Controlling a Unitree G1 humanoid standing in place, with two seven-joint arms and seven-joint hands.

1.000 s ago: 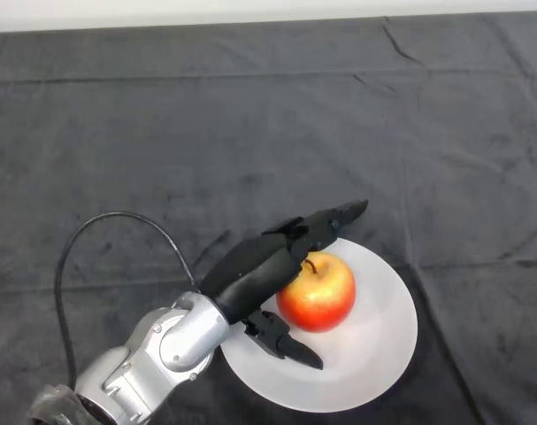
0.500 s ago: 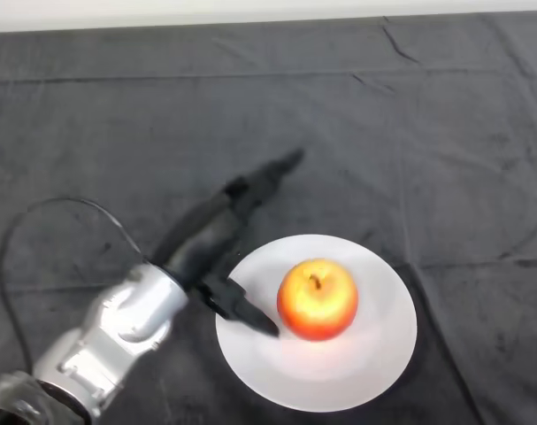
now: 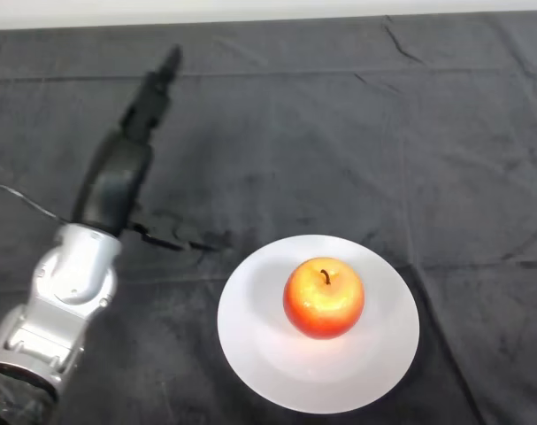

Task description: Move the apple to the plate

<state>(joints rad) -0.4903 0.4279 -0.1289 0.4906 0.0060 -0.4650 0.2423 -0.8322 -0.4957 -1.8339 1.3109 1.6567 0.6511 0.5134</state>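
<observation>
No writing, label, brand mark or number can be read on anything here, neither on the things to the right of the hand nor on the arm behind it
</observation>
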